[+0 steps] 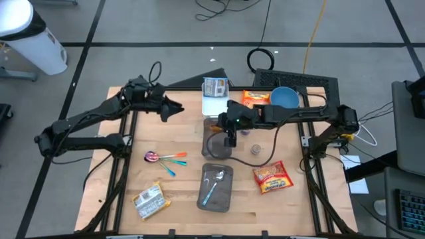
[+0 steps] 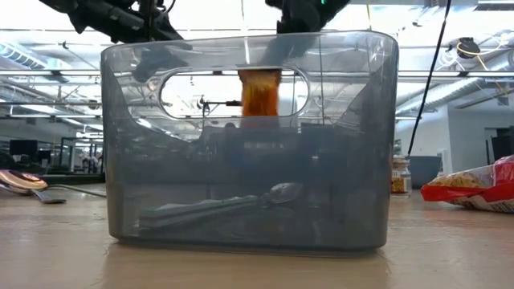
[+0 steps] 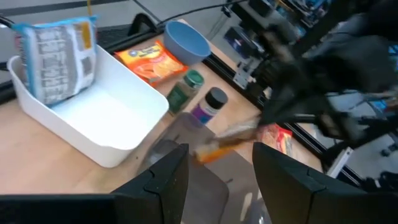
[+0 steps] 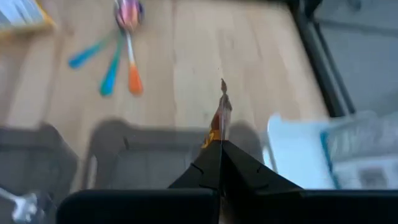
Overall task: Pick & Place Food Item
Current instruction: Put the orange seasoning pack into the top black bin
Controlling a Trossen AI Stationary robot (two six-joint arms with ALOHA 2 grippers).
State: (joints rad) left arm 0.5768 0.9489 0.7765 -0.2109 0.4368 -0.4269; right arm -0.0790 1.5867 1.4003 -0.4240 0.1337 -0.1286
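Jaws of the right gripper point(image 4: 221, 146) pinch an orange packet point(image 2: 259, 95), seen edge-on from its wrist.

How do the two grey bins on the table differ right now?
The near grey bin holds a spoon; the far grey bin has no visible contents. The right gripper hangs over the far bin, shut on an orange packet; nothing hovers over the near bin. Both are translucent.

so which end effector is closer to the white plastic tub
Right. The left end effector is open farther from the white plastic tub; the right end effector, shut on an orange packet, hangs past its near edge.
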